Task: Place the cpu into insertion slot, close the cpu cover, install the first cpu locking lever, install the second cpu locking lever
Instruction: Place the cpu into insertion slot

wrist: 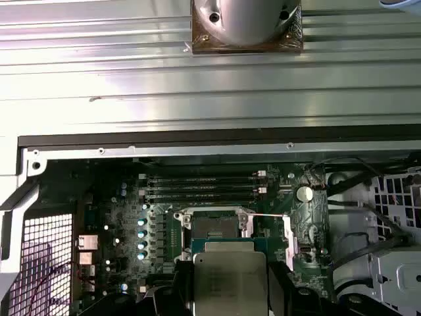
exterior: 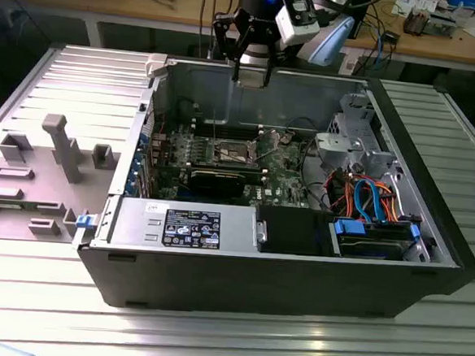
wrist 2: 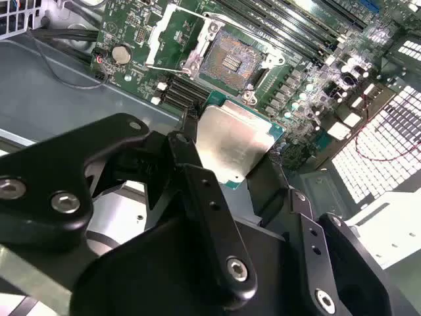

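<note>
The jaws pinch the cpu [wrist 2: 233, 148] by two opposite edges, one black finger [wrist 2: 186, 141] on each side and its silver-grey metal top plain between them. In both wrist views the chip hangs in the air above the green motherboard [wrist 2: 131, 26], near the insertion slot [wrist 2: 230, 62] but not in it. The slot lies open, its dark centre bare inside the silver rim. The cpu cover [wrist 2: 160, 33] is swung up off the slot and stands at one side of it, with a thin wire locking lever [wrist 2: 164, 68] lying loose beside it. In the first wrist view the long memory slots [wrist: 200, 184] run just beyond the socket, and a coin battery [wrist: 304, 193] sits off to one side.

In the exterior view the arm [exterior: 264, 25] hangs over the rear wall of the open computer case [exterior: 254, 285], which lies on the ribbed metal desk [exterior: 210, 339]. A grey fixture block [exterior: 56, 145] stands on the exterior view's left.
</note>
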